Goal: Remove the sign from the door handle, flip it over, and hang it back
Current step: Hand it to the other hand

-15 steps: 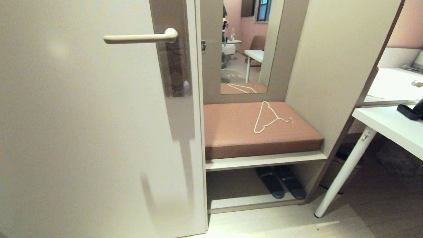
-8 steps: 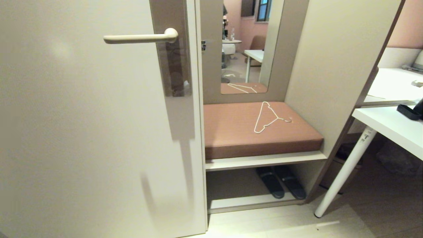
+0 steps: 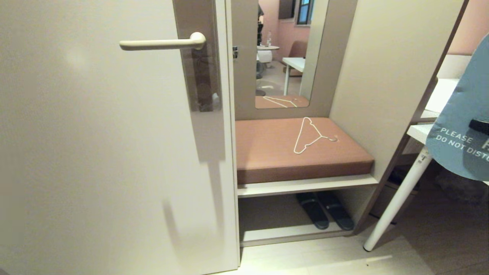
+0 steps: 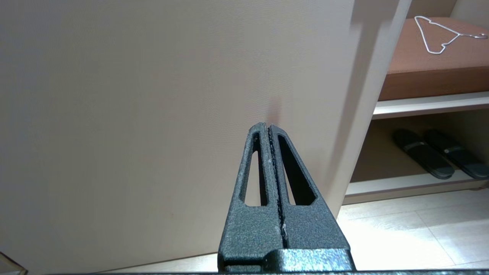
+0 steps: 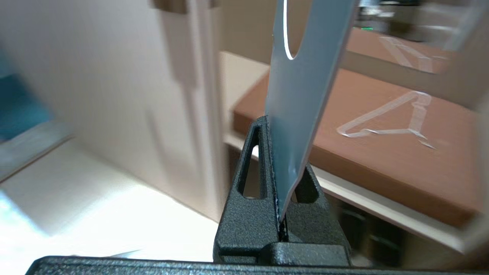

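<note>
Left gripper [image 4: 269,128]: fingers pressed flat together, nothing between them. Straight ahead of its tips, the plain cream door [image 4: 172,95]. Off to its side past the door edge: brown bench cushion [image 4: 431,72] with a white wire hanger [image 4: 439,34] lying on it, and a pair of dark slippers [image 4: 435,152] on the low shelf beneath.

Head view, left side: door handle [image 3: 162,43] is bare, lever horizontal, mounted on its tall brown-grey plate [image 3: 198,57]. Nothing hangs on it. Well away from both grippers.

Middle: mirror [image 3: 286,49] above the cushion, hanger lying flat on the cushion, slippers below on the shelf.

Right side: white table [image 3: 418,131], its leg [image 3: 397,198] slanting down to the floor. In front of it, at the frame's right edge, the sign [image 3: 458,126], blue-grey face toward the head camera, white "PLEASE DO NOT DISTU..." readable, the rest cut off by the frame edge.

Right gripper [image 5: 276,126]: pinching the sign's rounded end edge-on between its closed fingers. Card runs out away from the tips, the hole's edge visible at its far end. Beyond the card, from this gripper: door edge to one side, cushion and hanger to the other. Sign is off the handle, well apart from it, in the right gripper only.
</note>
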`<state>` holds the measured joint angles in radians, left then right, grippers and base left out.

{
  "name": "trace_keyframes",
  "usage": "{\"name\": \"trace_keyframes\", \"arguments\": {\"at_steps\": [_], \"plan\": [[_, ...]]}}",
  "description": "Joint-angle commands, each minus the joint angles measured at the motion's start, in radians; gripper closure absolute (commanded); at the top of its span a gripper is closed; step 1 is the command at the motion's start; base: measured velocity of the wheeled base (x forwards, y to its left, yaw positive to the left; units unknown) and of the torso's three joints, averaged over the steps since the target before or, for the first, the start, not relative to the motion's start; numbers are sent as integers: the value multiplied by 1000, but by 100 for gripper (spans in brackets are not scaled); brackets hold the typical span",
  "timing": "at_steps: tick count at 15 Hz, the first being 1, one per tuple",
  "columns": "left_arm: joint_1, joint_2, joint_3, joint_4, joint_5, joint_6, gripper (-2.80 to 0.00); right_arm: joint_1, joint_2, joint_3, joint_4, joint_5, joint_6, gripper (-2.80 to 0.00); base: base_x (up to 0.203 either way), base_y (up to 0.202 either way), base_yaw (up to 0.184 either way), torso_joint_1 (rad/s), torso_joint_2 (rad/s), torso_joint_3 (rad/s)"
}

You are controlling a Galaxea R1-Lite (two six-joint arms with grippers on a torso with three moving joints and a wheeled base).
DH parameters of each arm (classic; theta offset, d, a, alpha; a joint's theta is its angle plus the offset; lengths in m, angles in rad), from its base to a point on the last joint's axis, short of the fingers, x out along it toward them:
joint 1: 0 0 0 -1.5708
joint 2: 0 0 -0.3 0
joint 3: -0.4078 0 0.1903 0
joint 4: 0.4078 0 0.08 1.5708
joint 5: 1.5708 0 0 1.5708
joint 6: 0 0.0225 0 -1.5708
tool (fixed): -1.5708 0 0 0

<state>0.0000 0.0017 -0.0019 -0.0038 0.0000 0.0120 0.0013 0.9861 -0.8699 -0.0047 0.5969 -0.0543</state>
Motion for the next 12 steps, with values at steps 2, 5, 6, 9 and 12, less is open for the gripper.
{"name": "trace_keyframes", "arguments": {"at_steps": [2,5,6,9,12], "plan": [[0,0,-2,4,-3,14,0,0,100,-56,0,88,-1,0,0,0,0,0,0,0],[0,4,-9,4,-25,81,0,0,173,-137,0,202,-1,0,0,0,0,0,0,0],[0,9,-11,5,-28,86,0,0,197,-158,0,220,-1,0,0,0,0,0,0,0],[-1,74,-79,7,-65,79,0,0,258,-203,-1,259,-13,0,0,0,0,0,0,0],[-16,207,-188,7,-100,51,0,0,289,-213,-1,349,-25,0,0,0,0,0,0,0]]}}
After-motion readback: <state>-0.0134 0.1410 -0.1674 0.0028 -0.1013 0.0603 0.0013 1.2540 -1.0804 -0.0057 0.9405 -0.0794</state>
